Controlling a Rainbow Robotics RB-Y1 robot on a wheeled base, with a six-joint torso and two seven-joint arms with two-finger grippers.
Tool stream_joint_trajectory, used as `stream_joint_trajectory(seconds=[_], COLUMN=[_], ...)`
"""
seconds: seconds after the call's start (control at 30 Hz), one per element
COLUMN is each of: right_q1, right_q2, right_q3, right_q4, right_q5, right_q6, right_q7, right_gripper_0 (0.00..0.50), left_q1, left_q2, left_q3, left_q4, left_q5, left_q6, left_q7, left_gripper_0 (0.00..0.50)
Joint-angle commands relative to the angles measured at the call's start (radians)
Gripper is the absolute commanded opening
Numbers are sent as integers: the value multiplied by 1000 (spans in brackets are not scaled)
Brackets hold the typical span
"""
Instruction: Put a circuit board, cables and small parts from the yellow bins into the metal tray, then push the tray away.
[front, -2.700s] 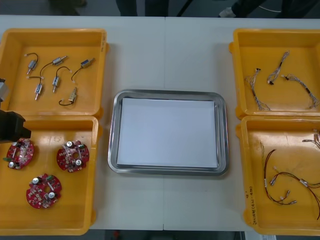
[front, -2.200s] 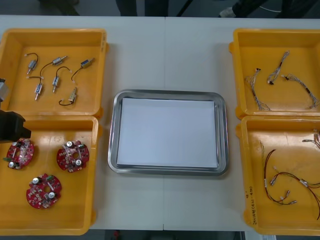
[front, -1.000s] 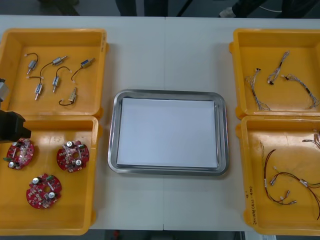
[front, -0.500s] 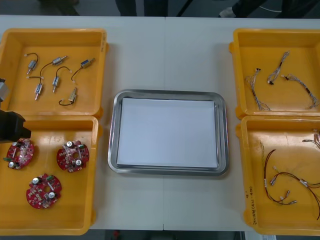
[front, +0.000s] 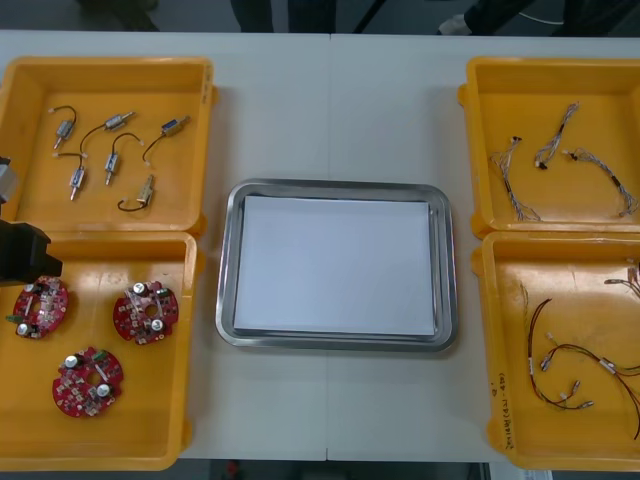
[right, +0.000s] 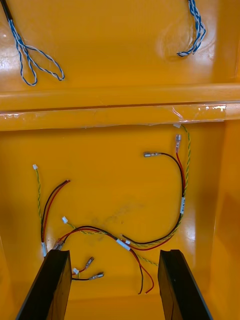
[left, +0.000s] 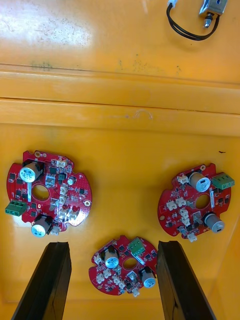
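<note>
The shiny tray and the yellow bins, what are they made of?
The rectangular metal tray looks like polished steel: grey, mirror-shiny rim, with a flat white sheet, maybe paper, inside. The yellow bins look like glossy moulded plastic: smooth rounded walls with soft glare.
</note>
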Motion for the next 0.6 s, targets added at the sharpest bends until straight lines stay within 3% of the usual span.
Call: stream_joint_trajectory(seconds=[0.03, 0.6], right_q1=[10, 10], right_q2=[-5, -5], right_q3=[-11, -11], right_q4=[-11, -11], right_q5=[-1, -1], right_q6=[-8, -8], right_q7=[31, 31], right_gripper_0=[500, 500], left_q1=[-27, -27], left_q2=[41, 41], left_q3=[14, 14], left_q4=[-6, -6], left_q5=[1, 1], left_q6=[9, 9], left_q7=[-34, -34], left_gripper_0=[500, 500])
